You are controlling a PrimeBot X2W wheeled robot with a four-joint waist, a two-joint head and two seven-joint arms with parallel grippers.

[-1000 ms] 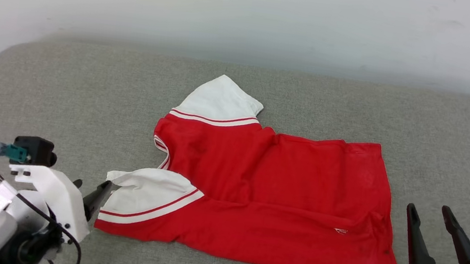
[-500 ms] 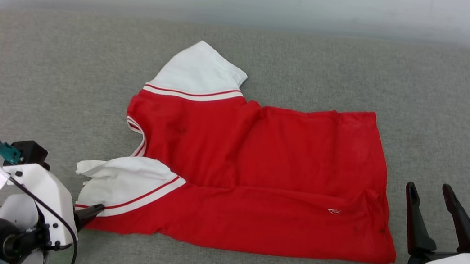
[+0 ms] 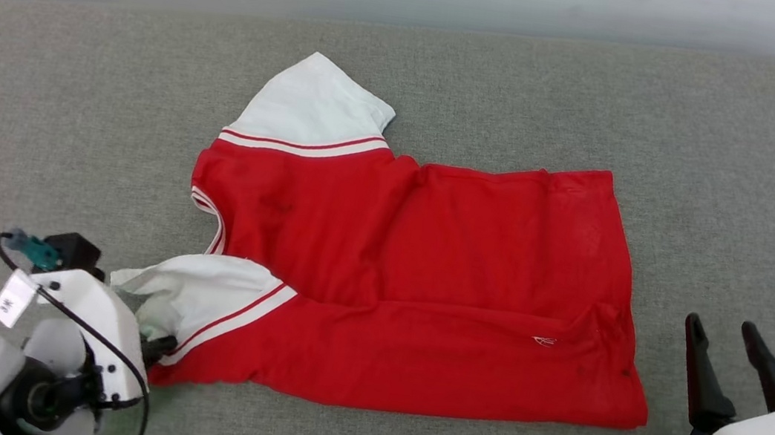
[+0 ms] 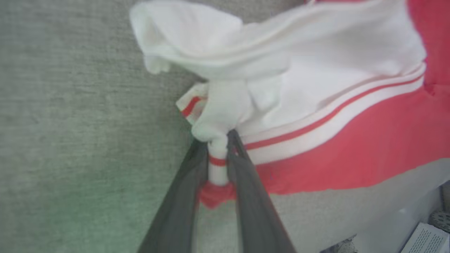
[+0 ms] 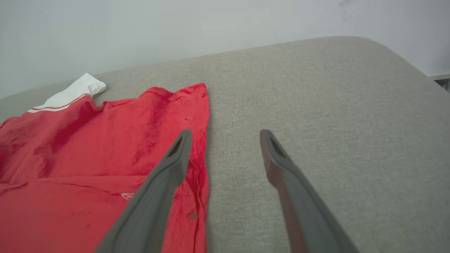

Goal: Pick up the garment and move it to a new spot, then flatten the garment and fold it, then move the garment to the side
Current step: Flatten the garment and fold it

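- The garment point(image 3: 424, 282) lies spread on the grey padded surface point(image 3: 671, 112), perhaps a cushion. Its long axis runs 9 to 3 o'clock, neck at 9 and hem at 3.
- The left claw point(image 3: 156, 350) sits at the garment's 8 o'clock corner, pinched onto bunched fabric where the near white sleeve meets the red body.
- The right claw point(image 3: 720, 325) is spread wide and empty, just off the hem at 4 o'clock.
- The hem corner lies toward the right claw's 10 o'clock, so that arm is the nearer one for the free end.

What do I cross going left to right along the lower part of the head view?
Left gripper → garment, white sleeve first, then red body → strip of grey cushion → right gripper.
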